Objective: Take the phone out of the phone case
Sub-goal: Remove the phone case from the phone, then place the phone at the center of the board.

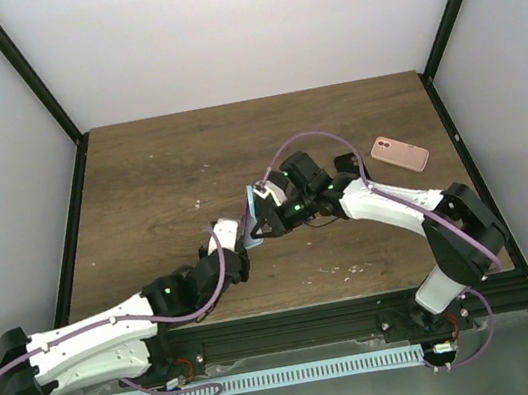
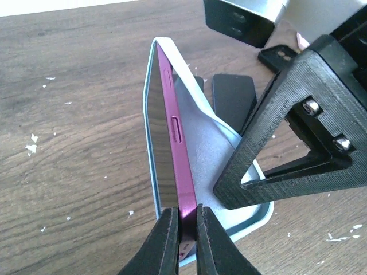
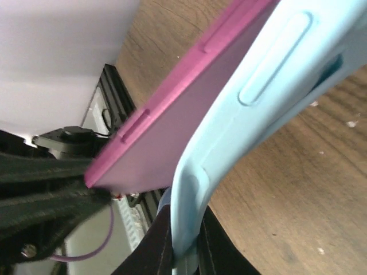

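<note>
Left wrist: magenta phone, bent rubbery case.

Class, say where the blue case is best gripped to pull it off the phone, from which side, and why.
The case's loosened side wall, from the right, opposite the left fingers pinching the phone. That wall bows clear of the phone, leaving a thin free lip to pinch, where the right fingers hold it.

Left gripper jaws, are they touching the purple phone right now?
Touching. In the left wrist view, the jaws of the left gripper pinch the phone by its purple edge, no gap.
</note>
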Tool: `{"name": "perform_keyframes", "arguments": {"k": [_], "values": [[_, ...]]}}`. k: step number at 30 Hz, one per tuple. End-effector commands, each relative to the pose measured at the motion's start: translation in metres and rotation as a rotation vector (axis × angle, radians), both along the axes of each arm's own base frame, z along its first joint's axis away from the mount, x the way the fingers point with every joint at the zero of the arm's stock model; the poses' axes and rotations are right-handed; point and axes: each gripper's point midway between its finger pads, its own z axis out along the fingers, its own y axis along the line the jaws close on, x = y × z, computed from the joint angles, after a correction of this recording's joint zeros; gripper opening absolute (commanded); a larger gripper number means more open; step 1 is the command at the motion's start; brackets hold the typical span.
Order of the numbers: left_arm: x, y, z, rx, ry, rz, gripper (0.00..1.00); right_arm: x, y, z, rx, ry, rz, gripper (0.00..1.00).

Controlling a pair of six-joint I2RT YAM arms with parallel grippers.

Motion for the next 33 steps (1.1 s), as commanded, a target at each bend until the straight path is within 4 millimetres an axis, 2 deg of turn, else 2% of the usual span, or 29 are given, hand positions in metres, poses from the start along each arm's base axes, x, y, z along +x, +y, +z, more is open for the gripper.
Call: {"name": "perform_keyframes", "arguments": {"k": [1, 5, 7, 11, 15, 17, 20, 21, 23, 27, 33], "values": [[0.014, 0.059, 0.008, 0.104, -0.069, 0.191, 0.0, 0.064, -0.069, -0.016, -0.212, -0.197, -0.183, 0.01], [0.015, 0.066, 0.013, 0.069, -0.083, 0.2, 0.0, 0.078, -0.084, -0.005, -0.256, -0.314, -0.173, 0.01], [0.017, 0.067, 0.016, 0.054, -0.091, 0.199, 0.0, 0.081, -0.089, 0.008, -0.25, -0.374, -0.186, 0.01], [0.025, 0.068, 0.009, 0.071, -0.09, 0.211, 0.0, 0.087, -0.095, 0.043, -0.195, -0.517, -0.225, 0.01], [0.039, 0.065, -0.005, 0.161, -0.107, 0.226, 0.0, 0.086, -0.117, 0.075, -0.119, -0.649, -0.285, 0.01], [0.045, 0.064, -0.011, 0.213, -0.094, 0.257, 0.0, 0.089, -0.136, 0.073, -0.139, -0.737, -0.316, 0.01], [0.051, 0.055, -0.021, 0.257, -0.074, 0.259, 0.0, 0.107, -0.177, 0.057, -0.242, -0.806, -0.459, 0.01], [0.053, 0.053, -0.023, 0.267, -0.076, 0.256, 0.0, 0.112, -0.189, 0.059, -0.233, -0.792, -0.484, 0.01], [0.056, 0.051, -0.027, 0.298, -0.086, 0.251, 0.0, 0.112, -0.2, 0.071, -0.174, -0.781, -0.481, 0.01], [0.063, 0.047, -0.033, 0.374, -0.114, 0.251, 0.0, 0.111, -0.203, 0.072, -0.164, -0.797, -0.483, 0.01], [0.08, 0.033, -0.055, 0.469, -0.093, 0.225, 0.0, 0.107, -0.196, 0.065, -0.13, -0.764, -0.454, 0.01]]}}
